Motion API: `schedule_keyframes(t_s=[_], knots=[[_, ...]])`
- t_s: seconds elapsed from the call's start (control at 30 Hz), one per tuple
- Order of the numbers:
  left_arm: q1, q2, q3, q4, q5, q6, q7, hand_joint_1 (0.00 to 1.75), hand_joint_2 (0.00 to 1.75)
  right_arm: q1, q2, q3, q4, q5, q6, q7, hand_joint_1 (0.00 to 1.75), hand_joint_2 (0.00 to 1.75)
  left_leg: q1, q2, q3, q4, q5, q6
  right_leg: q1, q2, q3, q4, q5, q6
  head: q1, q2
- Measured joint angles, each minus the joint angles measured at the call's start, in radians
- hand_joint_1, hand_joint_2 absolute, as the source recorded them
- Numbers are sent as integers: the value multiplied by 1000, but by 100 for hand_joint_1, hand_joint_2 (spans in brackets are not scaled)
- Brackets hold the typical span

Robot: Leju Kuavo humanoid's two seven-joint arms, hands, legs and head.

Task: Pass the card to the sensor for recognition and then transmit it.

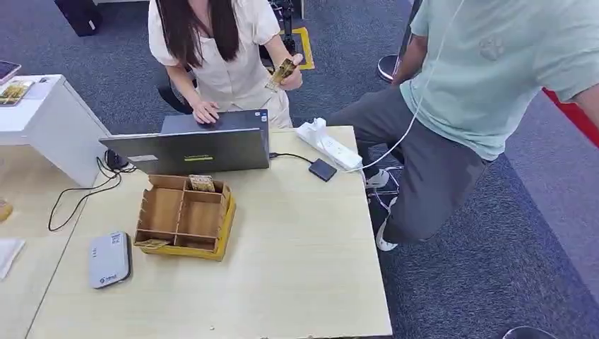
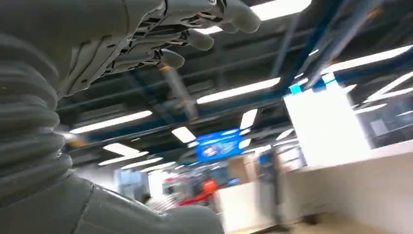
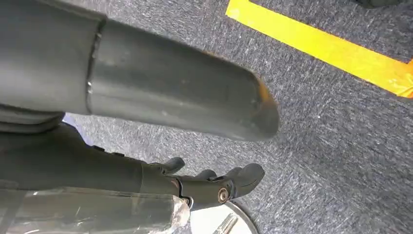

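Held nothing in the left hand (image 2: 160, 36): grey fingers (image 2: 195, 39) stretched out loosely side by side, palm bare, raised towards ceiling light strips. Held nothing in the right hand (image 3: 209, 187) either: dark fingers (image 3: 246, 175) slack and lightly bent, hanging over grey carpet (image 3: 316, 146) near a yellow floor tape stripe (image 3: 336, 48).

In the head view, found a gold patterned card (image 1: 282, 72) pinched in the raised hand of a person in a cream blouse (image 1: 226, 49), at 12 o'clock beyond the pale wooden table (image 1: 304, 268). Noted a second gold card (image 1: 201, 183) standing upright in the far middle compartment of an open brown wooden divided box with a yellow edge (image 1: 185, 215), and a third gold card (image 1: 152, 244) lying flat in its 7 o'clock corner compartment.

Saw the flat grey rectangular sensor pad (image 1: 109, 259) at 8 o'clock from the box, near it but apart. Found behind the box at 12 o'clock an open grey laptop (image 1: 191, 148), screen between box and person. Spotted a black cable (image 1: 78, 198) looping at 10 o'clock, a small dark square adapter (image 1: 323, 169) and a white power strip (image 1: 328, 143) at 2 o'clock. Noted at the table's 3 o'clock edge a person in a mint shirt and grey trousers (image 1: 438, 162).
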Motion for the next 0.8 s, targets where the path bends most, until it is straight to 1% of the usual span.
schedule_keyframes(t_s=[0.07, 0.13, 0.2, 0.27, 0.3, 0.33, 0.43, 0.5, 0.6, 0.8], knots=[[38, 5, 51, 14, 0, -10, 42, 0, 175, -3, 0, 2, 0, 0, 0, 3, 0, 0, 0, -2, 0, 0, 0, 0, 0, -2, 2, 0, -1, 0, 1, 0], [94, 6, 130, 40, 0, 1, 78, 0, 175, -3, 0, 2, 0, 0, 0, 8, 0, 0, 0, 0, 1, 0, -1, 0, 0, 1, 3, 0, -1, 0, 2, 0], [150, 2, 207, 88, 0, 41, 148, 0, 175, 2, 1, 2, 0, 0, 2, 13, 0, 0, 0, 3, 3, 0, -2, 0, 0, 3, 2, 0, -1, 0, 0, 0], [196, -8, 251, 137, 0, 75, 222, 0, 175, 5, 1, 2, 0, 0, 2, 13, 0, 0, -1, 2, 3, 0, -2, 1, -1, 2, 3, 0, -2, 0, 0, 0], [225, -17, 269, 154, 0, 79, 261, 0, 175, 4, 3, 2, 0, 0, 2, 11, 0, 0, -1, 1, 3, 0, -3, 1, -1, 1, 3, 0, -2, 1, 1, 0], [247, -28, 282, 165, 0, 80, 287, 0, 175, 4, 4, 2, 0, 0, 2, 10, 0, 0, -1, 0, 3, 0, -3, 2, -1, 0, 3, -1, -3, 0, 0, 0], [292, -67, 312, 187, 0, 74, 337, 0, 175, 4, 6, 2, 0, 0, 2, 11, 0, 0, -1, -3, 2, 0, -3, 3, -1, -5, 4, -1, -3, 1, 1, 0], [327, -101, 312, 189, 0, 62, 386, 0, 175, 4, 8, 1, 0, 0, 2, 13, 0, 0, -1, -2, 2, 0, -3, 3, -1, -5, 4, -1, -3, 1, 1, 0], [355, -136, 309, 193, 0, 59, 406, 0, 175, 4, 8, -1, 0, 0, 2, 14, 0, 0, -1, -4, 2, 0, -3, 3, -1, -6, 5, -1, -3, 1, 1, 0], [374, -169, 305, 195, 0, 53, 411, 0, 175, 4, 9, -2, -2, 0, 2, 14, 0, 0, -1, -5, 4, 0, -3, 3, -1, -7, 6, -1, -3, 1, 2, 0]])
